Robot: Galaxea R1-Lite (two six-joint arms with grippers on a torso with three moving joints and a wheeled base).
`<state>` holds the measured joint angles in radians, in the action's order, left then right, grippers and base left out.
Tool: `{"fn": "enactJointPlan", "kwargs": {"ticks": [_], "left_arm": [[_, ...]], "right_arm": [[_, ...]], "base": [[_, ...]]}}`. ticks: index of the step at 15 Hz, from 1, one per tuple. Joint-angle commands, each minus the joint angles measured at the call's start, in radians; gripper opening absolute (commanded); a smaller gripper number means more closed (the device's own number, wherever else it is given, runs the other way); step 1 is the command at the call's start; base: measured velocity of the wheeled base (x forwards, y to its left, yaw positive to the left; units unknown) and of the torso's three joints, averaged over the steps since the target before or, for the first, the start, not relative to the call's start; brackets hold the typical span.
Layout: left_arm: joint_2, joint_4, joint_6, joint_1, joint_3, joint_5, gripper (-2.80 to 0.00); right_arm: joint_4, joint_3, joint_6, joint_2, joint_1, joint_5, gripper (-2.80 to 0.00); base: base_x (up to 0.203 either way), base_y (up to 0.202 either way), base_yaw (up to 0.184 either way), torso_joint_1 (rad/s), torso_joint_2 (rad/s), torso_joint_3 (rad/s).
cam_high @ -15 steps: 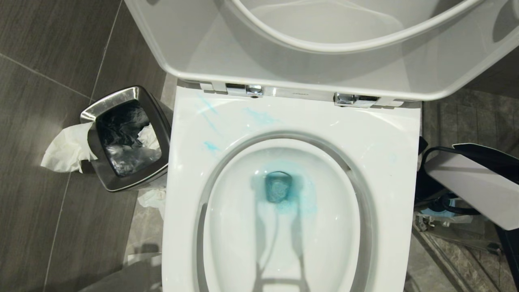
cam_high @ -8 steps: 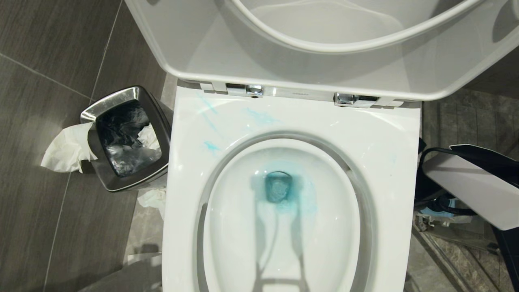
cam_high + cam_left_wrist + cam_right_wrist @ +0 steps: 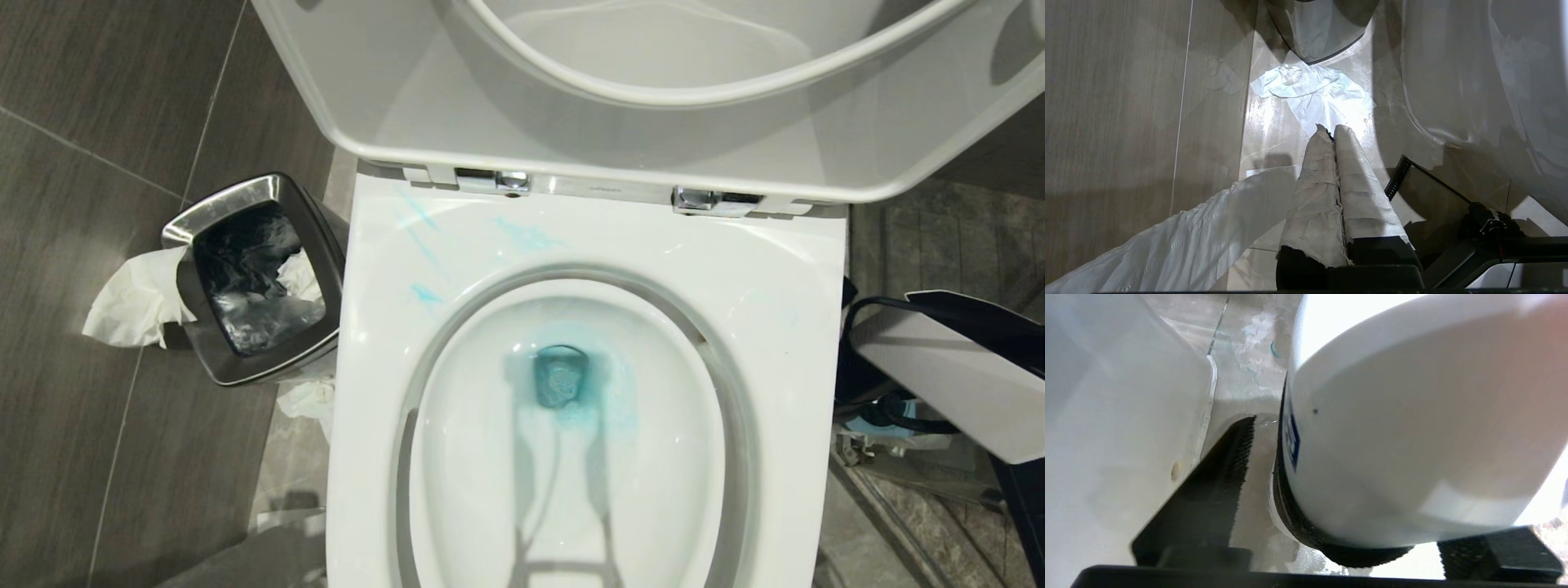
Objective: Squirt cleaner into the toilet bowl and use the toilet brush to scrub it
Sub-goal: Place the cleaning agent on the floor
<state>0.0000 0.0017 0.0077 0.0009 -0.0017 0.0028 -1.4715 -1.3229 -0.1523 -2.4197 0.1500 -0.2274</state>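
Squirting done: cleaner (image 3: 562,384) tints bowl (image 3: 759,327) water, smears on rim. Scrubbing pending; brush not in view. Right fingers (image 3: 1242,457) spread, gap visible beside white bottle (image 3: 1412,433), not clamped. Left fingers (image 3: 1331,134) closed, empty, above floor

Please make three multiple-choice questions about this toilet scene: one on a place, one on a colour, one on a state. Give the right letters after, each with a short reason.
1. Where does the steel waste bin stand?
A. on the toilet's left
B. on the toilet's right
C. inside the toilet bowl

2. What colour are the smears of cleaner on the toilet bowl rim?
A. red
B. turquoise
C. yellow

3. How is the toilet lid?
A. shut
B. raised
C. taken off

Answers: 1 A, the bin sits beside the rim's left edge in the head view. 2 B, pale turquoise streaks mark the rim. 3 B, the lid stands up behind the open bowl.
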Motion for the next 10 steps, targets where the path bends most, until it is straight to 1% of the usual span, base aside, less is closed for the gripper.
{"fn": "enactJointPlan", "kwargs": {"ticks": [1, 4, 8, 10], "left_arm": [[0.002, 0.000, 0.000, 0.001, 0.000, 0.000, -2.80], [0.002, 0.000, 0.000, 0.001, 0.000, 0.000, -2.80], [0.002, 0.000, 0.000, 0.001, 0.000, 0.000, -2.80], [0.002, 0.000, 0.000, 0.001, 0.000, 0.000, -2.80]], "right_arm": [[-0.007, 0.014, 0.000, 0.012, 0.000, -0.001, 0.00], [-0.011, 0.101, 0.001, 0.058, 0.006, -0.002, 0.00], [-0.014, 0.309, 0.003, 0.192, 0.035, -0.013, 0.00], [-0.015, 0.434, 0.016, 0.281, 0.054, -0.040, 0.00]], "base": [[0.000, 0.000, 0.000, 0.000, 0.00, 0.000], [0.000, 0.000, 0.000, 0.000, 0.00, 0.000], [0.000, 0.000, 0.000, 0.000, 0.00, 0.000], [0.000, 0.000, 0.000, 0.000, 0.00, 0.000]]}}
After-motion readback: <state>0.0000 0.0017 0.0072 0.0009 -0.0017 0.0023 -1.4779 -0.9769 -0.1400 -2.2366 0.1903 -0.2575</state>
